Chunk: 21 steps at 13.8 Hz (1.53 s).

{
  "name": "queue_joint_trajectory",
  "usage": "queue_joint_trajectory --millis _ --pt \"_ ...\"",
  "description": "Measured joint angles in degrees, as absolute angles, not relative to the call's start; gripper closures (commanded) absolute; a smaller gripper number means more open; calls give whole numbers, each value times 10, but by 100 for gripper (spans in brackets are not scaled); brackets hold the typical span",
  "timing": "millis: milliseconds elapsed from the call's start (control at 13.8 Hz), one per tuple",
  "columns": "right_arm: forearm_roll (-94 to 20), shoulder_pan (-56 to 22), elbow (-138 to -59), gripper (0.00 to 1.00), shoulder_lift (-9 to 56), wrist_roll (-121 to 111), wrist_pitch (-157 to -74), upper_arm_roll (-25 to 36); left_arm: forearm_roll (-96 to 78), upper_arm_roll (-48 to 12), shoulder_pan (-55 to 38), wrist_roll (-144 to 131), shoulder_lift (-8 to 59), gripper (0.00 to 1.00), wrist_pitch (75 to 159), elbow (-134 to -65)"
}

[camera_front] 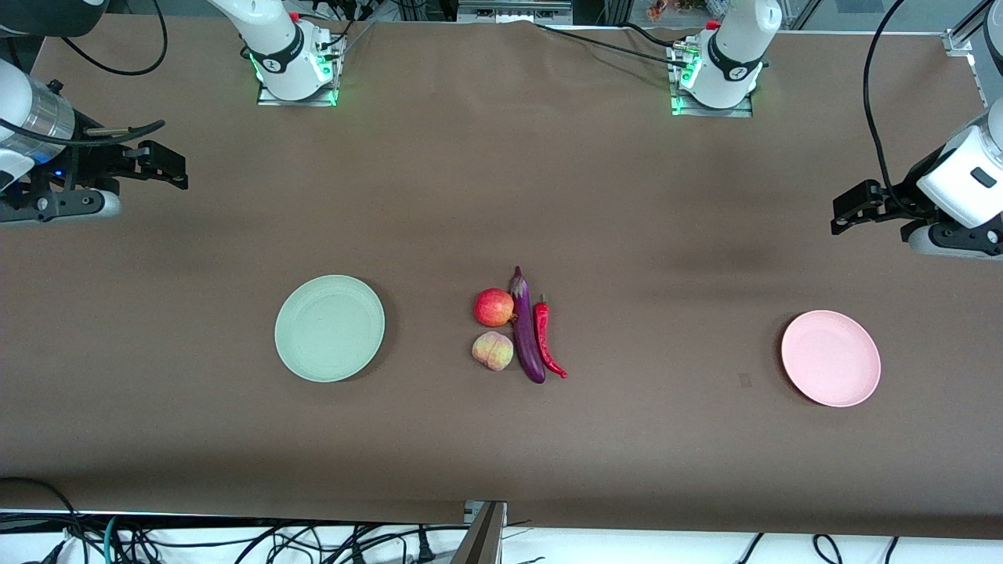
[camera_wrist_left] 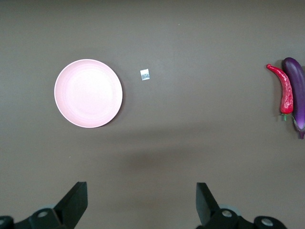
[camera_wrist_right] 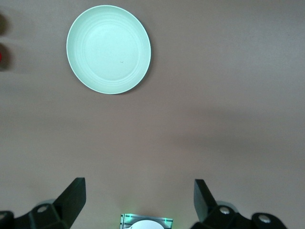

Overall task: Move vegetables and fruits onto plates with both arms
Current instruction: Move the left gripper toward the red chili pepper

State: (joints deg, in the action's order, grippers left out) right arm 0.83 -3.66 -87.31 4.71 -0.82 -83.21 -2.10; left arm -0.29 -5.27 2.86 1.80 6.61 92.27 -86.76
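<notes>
In the middle of the table lie a red apple (camera_front: 494,307), a pale peach (camera_front: 493,350) nearer the camera, a long purple eggplant (camera_front: 526,329) and a red chili (camera_front: 544,333), all side by side. The green plate (camera_front: 329,328) sits toward the right arm's end, the pink plate (camera_front: 831,358) toward the left arm's end; both are empty. My left gripper (camera_front: 846,210) hangs open high over its end of the table, and its wrist view shows the pink plate (camera_wrist_left: 88,93), chili (camera_wrist_left: 285,90) and eggplant (camera_wrist_left: 296,90). My right gripper (camera_front: 171,166) hangs open over its end, above the bare table.
A small silvery tag (camera_front: 745,381) lies on the brown table between the produce and the pink plate. The arm bases (camera_front: 294,63) (camera_front: 717,70) stand along the table's edge farthest from the camera. Cables (camera_front: 235,540) run below the table's near edge.
</notes>
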Motion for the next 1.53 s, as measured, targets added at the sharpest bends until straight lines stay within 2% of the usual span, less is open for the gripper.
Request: queue_joint_trajectory --millis 509,727,945,1309,1527 --pt "8 -36 -873 0 47 -8 -832 -21 -25 -43 42 17 109 0 952 -869" --pt "8 -36 -873 0 47 -8 -832 -20 -25 -38 69 19 134 0 932 -870" --pt "8 -36 -873 0 47 -8 -832 -20 -31 -46 70 19 131 0 909 -865" --pt "8 -33 -873 0 47 -8 -832 -20 -57 -64 -22 -150 143 0 914 -866" --pt "8 -33 -872 0 48 -8 -832 -20 -63 -66 -80 -236 195 0 990 -869"
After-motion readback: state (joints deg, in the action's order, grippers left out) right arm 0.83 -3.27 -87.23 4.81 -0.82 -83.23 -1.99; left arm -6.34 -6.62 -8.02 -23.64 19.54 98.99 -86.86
